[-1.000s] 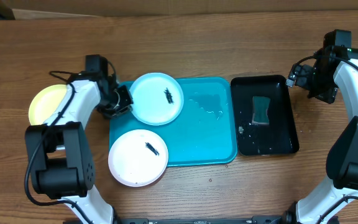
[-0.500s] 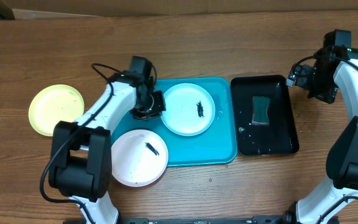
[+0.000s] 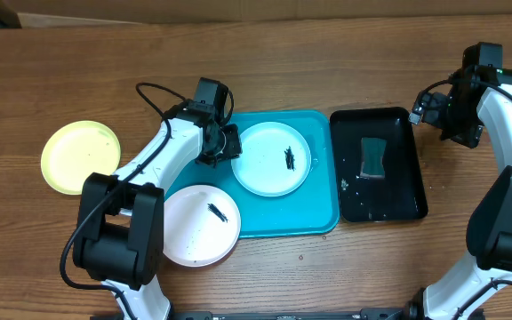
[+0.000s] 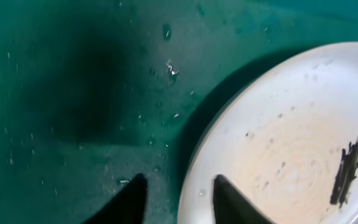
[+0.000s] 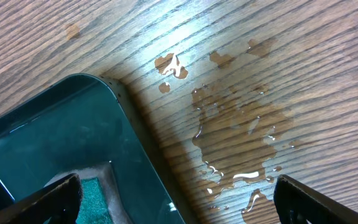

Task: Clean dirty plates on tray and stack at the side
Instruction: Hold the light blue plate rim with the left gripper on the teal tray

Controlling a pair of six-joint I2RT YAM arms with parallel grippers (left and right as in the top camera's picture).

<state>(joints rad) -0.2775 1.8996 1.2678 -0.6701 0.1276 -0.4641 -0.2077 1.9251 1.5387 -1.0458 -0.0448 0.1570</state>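
left pincer (image 4: 180,200) astride white plate (image 4: 278,149) rim, seemingly loose

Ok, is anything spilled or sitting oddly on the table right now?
Yes. A puddle of clear liquid lies on the bare wood beside the black tray, and the white plate straddles a corner of the turquoise tray, partly off it.
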